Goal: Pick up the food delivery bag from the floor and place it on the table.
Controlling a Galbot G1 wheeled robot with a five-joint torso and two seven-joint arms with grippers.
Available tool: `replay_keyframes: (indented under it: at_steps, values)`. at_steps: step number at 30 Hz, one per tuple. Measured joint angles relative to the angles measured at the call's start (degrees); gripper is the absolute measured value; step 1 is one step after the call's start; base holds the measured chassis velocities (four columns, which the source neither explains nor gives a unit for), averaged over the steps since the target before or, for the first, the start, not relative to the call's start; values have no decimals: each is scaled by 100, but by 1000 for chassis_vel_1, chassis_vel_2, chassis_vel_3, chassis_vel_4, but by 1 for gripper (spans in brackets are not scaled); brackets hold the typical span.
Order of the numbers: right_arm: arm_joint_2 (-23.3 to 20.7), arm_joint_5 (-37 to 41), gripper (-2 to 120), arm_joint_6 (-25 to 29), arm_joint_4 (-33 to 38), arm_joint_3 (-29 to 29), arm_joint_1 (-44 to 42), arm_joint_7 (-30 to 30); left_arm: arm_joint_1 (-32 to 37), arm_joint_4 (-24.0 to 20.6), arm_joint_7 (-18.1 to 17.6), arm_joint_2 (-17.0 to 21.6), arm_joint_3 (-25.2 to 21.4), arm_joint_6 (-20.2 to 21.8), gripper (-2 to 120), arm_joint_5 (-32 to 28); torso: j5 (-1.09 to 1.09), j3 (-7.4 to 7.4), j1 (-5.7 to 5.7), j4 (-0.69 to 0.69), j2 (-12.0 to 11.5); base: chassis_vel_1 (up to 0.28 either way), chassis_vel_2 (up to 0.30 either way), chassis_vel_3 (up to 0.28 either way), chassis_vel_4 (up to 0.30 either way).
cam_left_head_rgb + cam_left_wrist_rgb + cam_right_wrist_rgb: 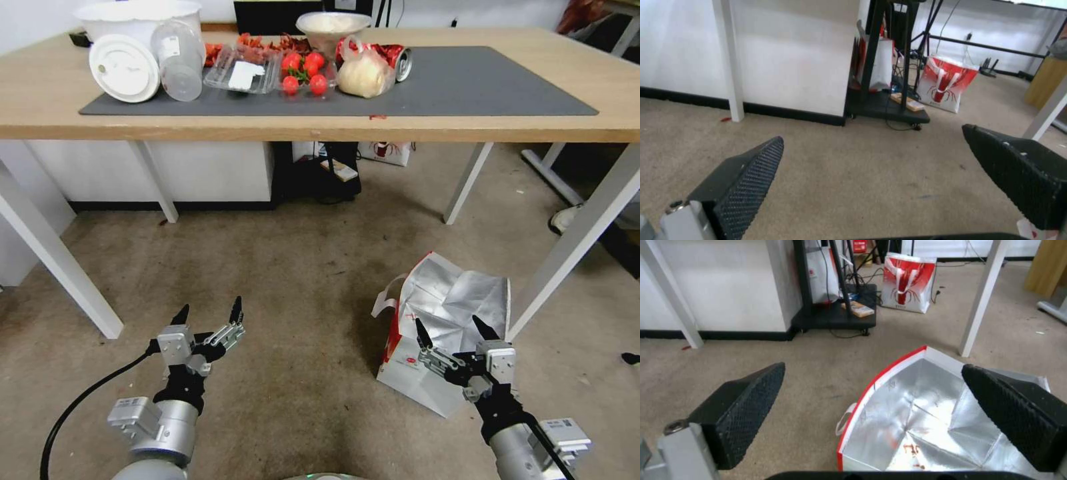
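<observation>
A staged test room in a lab or office is suggested rather than a home. A plain light-wood tabletop [467,123] on white legs is seen at twelve o'clock, laid with a grey mat [467,83], takeaway tubs [137,20] and tomatoes [303,70]. Beneath it, a wheeled black stand [835,315] with trailing cables and a printed red-and-white bag [907,283] are set on stained carpet [280,267] beside bare white walls.

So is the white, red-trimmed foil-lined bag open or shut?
Open: the white, red-trimmed foil-lined bag gapes upward, its silver lining exposed.
</observation>
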Motion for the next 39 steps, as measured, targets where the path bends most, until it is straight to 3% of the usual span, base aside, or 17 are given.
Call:
replay_keyframes:
  at_steps: [6, 13, 16, 17, 19, 20, 23, 25, 30, 34, 39]
  values:
    - [-44, 29, 100, -18, -4, 27, 35, 3, -4, 49, 20, 3, -8, -116, 100, 0, 0, 0, 0, 0, 14, 0, 0, 0, 0]
    - [-494, 494, 100, -342, -30, 395, 383, 251, -12, 56, 40, 61, -34, -146, 100, 29, 0, 0, 3, 0, 26, 0, 0, 0, 0]
    - [-1218, 1159, 100, -882, -349, 899, 847, 604, 0, 40, 42, 105, -43, -132, 100, 73, 2, 0, 5, -1, 31, 0, 0, 0, 0]
    - [-1218, 1159, 100, -882, -349, 899, 847, 604, 0, 40, 42, 105, -43, -132, 100, 73, 2, 0, 5, -1, 31, 0, 0, 0, 0]
    - [-1617, 1587, 100, -1142, -600, 1067, 1067, 798, 9, 35, 41, 110, -47, -130, 100, 86, 3, 0, 6, 0, 34, 0, 0, 0, 0]
    - [-1985, 1929, 100, -1352, -911, 1215, 1292, 951, 12, 28, 40, 108, -49, -127, 100, 103, 3, 0, 7, 1, 35, 0, 0, 0, 0]
    - [-2291, 2119, 100, -1484, -1237, 1297, 1501, 1071, 14, 20, 40, 93, -48, -126, 100, 119, 2, 0, 7, -1, 37, 0, 0, 0, 0]
    - [-2699, 2443, 100, -1861, -1629, 1255, 1843, 1500, 8, 26, 38, 43, -20, -129, 100, 155, 1, 0, 7, 0, 40, 0, 0, 0, 0]
    - [-2976, 2809, 100, -2399, -1910, 1122, 2197, 2095, -19, 63, 37, -13, 12, -134, 100, 185, 1, 0, 7, 0, 42, 0, 0, 0, 0]
    - [-3294, 3717, 100, -3197, -2262, 935, 2720, 2859, -60, 135, 38, -75, 30, -157, 100, 221, 1, 0, 8, 0, 46, 0, 0, 0, 0]
    - [-3449, 3878, 100, -3295, -2459, 779, 2862, 2900, -65, 178, 38, -118, 39, -188, 100, 248, 0, 0, 8, 0, 47, 0, 0, 0, 0]
